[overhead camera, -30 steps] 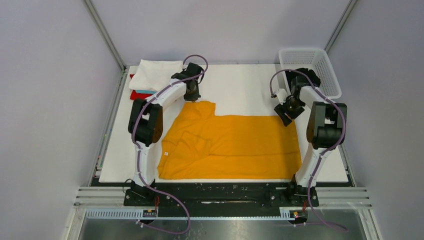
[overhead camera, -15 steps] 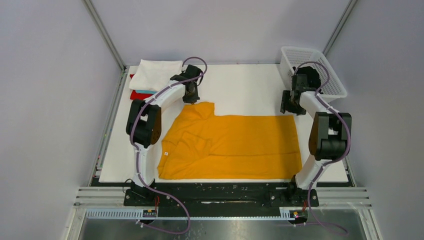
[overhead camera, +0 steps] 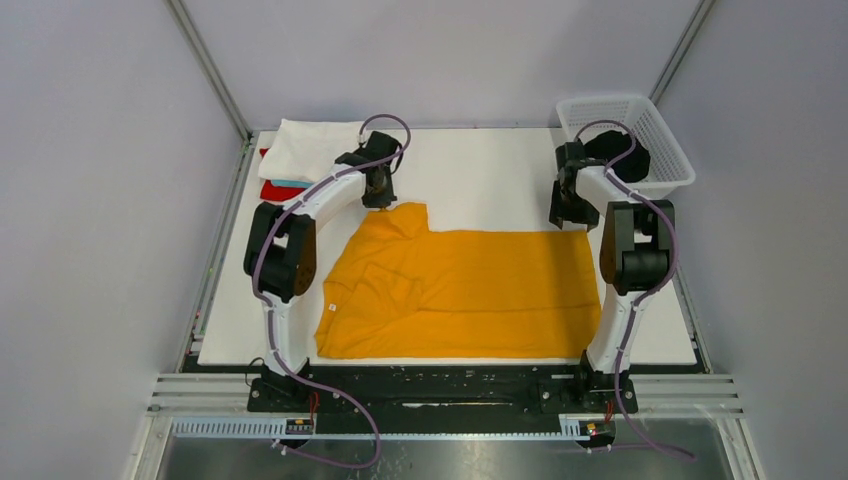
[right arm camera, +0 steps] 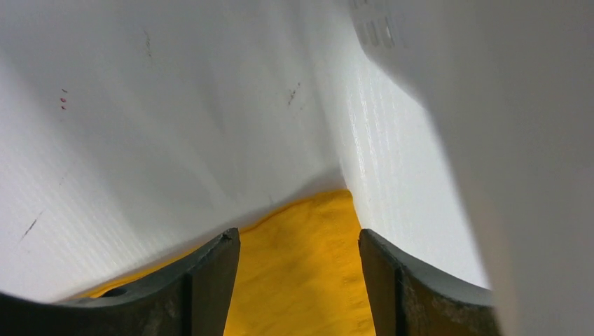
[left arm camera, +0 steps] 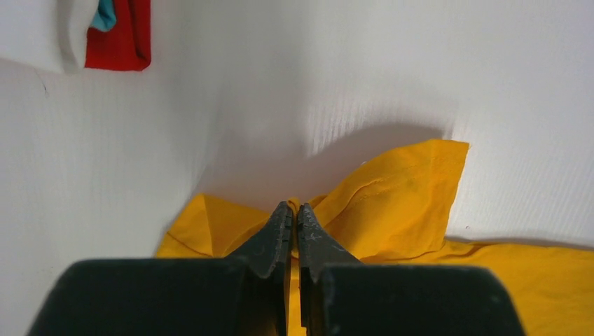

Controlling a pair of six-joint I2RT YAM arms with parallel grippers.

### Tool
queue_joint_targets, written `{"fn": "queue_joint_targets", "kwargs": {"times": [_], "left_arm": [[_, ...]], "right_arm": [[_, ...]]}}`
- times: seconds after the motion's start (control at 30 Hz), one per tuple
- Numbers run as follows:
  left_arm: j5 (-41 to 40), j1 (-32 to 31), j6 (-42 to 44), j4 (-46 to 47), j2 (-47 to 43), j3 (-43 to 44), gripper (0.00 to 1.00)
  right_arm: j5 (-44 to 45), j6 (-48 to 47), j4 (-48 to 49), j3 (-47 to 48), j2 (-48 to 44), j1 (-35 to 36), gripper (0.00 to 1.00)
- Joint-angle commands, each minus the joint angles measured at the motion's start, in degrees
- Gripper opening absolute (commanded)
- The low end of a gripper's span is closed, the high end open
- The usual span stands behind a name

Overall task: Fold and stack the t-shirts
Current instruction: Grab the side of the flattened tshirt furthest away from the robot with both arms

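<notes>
Over the last second the right gripper (right arm camera: 295, 241) has turned at the far right corner of the mustard-yellow t-shirt (overhead camera: 470, 290), where its fingers stand apart with that corner lying between them, ungripped. The shirt lies spread across the middle of the white table (overhead camera: 480, 165), collar end to the left, and the left gripper (left arm camera: 294, 217) is pinched together on a raised fold at its far left corner. Beyond that, a white t-shirt (overhead camera: 315, 148) tops a stack over a light-blue t-shirt (left arm camera: 106, 14) and a red t-shirt (left arm camera: 119, 42), while the lattice basket (overhead camera: 662, 150) at far right holds a dark bundle (overhead camera: 632, 160), possibly a black shirt.
</notes>
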Motion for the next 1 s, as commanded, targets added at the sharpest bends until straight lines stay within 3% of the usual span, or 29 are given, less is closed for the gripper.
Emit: {"fn": "queue_joint_targets", "kwargs": {"times": [0.0,0.2,0.4,0.43,0.47,0.5,0.7,0.8,0.97], "left_arm": [[-2.2,0.4,-0.5,2.5,-5.5,-2.0,0.00],[-3.0,0.7,-0.3,2.7,-7.8,-3.1,0.00],[-3.6,0.7,-0.1,2.6,-8.9,-3.8,0.00],[-3.7,0.8,0.0,2.7,-9.1,-3.9,0.00],[-3.9,0.7,0.0,2.7,-9.3,-4.0,0.00],[-4.0,0.7,-0.1,2.7,-9.5,-3.9,0.00],[-3.1,0.7,-0.3,2.8,-9.7,-3.8,0.00],[-2.8,0.8,-0.5,2.8,-9.9,-3.7,0.00],[-2.6,0.7,-0.5,2.8,-10.9,-4.2,0.00]], "right_arm": [[9.7,-5.9,-7.2,4.3,4.5,1.7,0.71],[7.3,-8.7,-6.7,1.2,2.5,1.6,0.71],[-11.6,-8.2,0.2,-3.2,-5.0,0.7,0.72],[-14.3,-8.1,1.1,-3.8,-6.4,0.7,0.81],[-16.2,-8.0,1.8,-4.5,-8.1,0.7,0.97],[-17.9,-7.8,2.8,-5.1,-9.9,0.7,0.99],[-26.1,-9.9,10.8,-11.7,-21.1,0.7,1.00],[-35.2,-10.1,13.3,-15.0,-24.6,0.7,1.00],[-44.2,-4.0,13.4,-15.1,-21.3,0.4,1.00]]}}
